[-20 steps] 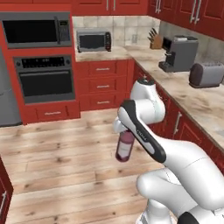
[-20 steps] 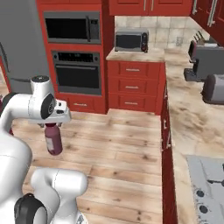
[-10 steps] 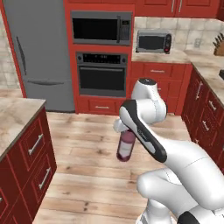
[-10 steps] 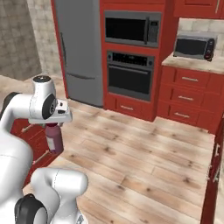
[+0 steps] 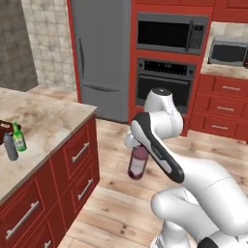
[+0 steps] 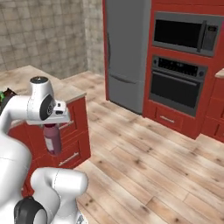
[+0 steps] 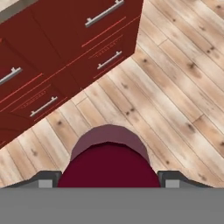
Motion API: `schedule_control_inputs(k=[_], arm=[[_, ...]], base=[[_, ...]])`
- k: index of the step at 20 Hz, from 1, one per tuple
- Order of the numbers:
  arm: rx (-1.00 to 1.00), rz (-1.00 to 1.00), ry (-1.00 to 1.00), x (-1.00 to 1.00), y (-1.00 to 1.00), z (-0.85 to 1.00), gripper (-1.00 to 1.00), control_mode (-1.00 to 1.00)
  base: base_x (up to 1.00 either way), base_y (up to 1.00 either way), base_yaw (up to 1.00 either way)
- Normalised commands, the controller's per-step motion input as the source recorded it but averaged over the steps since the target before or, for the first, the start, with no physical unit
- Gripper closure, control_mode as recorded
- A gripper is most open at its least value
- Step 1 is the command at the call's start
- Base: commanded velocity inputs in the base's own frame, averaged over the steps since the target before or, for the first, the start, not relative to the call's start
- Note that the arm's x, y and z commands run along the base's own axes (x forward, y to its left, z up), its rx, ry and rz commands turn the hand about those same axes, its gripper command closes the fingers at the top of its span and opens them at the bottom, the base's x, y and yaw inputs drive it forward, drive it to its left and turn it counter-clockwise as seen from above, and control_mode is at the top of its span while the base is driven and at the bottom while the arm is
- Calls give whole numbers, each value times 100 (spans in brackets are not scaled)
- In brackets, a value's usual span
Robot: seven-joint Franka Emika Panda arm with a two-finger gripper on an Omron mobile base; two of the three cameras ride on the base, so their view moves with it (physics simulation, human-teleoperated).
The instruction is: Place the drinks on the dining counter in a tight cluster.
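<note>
The two-finger gripper [image 7: 108,177] is clamped on the wide maroon juice bottle [image 5: 138,162], upright above the plank floor [image 6: 144,166]. At nine o'clock, the small green glass bottle [image 5: 18,137] and slim grey bottle [image 5: 10,147] stand just beside each other on the marbled dining counter [image 5: 46,121]. The green bottle's label is too small to read.

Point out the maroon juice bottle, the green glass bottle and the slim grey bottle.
maroon juice bottle [image 5: 138,164], left base view, on its lower body below the gripper.
green glass bottle [image 5: 19,140], left base view, on its labelled body.
slim grey bottle [image 5: 10,147], left base view, on its body.
</note>
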Motion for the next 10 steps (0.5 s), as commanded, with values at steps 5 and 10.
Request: schedule_control_inputs(k=[5,10], arm=[[0,0,0,0,0,0,100,100],[0,0,0,0,0,0,100,100]], base=[[86,-2,19],[86,0,17]])
